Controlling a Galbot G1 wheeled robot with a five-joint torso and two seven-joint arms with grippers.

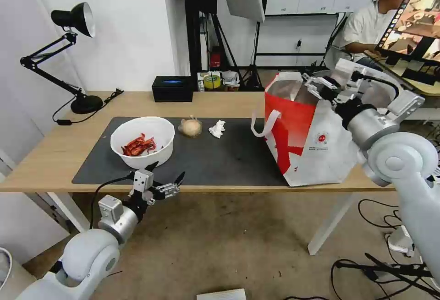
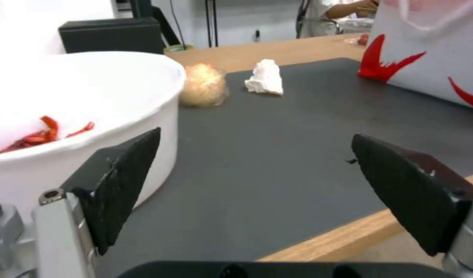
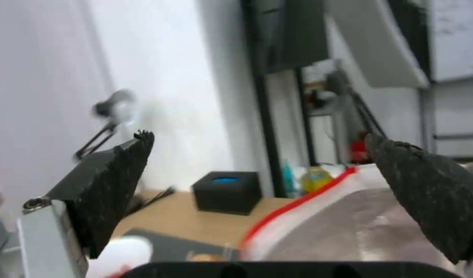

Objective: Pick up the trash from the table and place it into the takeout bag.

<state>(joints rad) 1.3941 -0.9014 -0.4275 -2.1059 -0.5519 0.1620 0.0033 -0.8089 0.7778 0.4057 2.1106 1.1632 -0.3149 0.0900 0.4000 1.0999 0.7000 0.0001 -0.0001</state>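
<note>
While our left gripper (image 1: 166, 177) hangs with its jaws spread wide just off the near edge of the long light-wood table (image 1: 55, 153), the white round bowl of red shell scraps (image 1: 142, 141) sits directly ahead, toward the near left corner of the dark grey rectangular mat (image 1: 220, 158). So the left arm is much the nearer. Our right gripper (image 1: 321, 88), also agape and empty, hovers over the mouth of the red-and-white takeout bag (image 1: 302, 139) at the table's right end.

White, rounded arm shells with silver wrist cylinders; a black cable behind the left gripper (image 1: 166, 176); black, pointed, rough-faced fingers (image 2: 120, 181) on screwed silver brackets.
</note>
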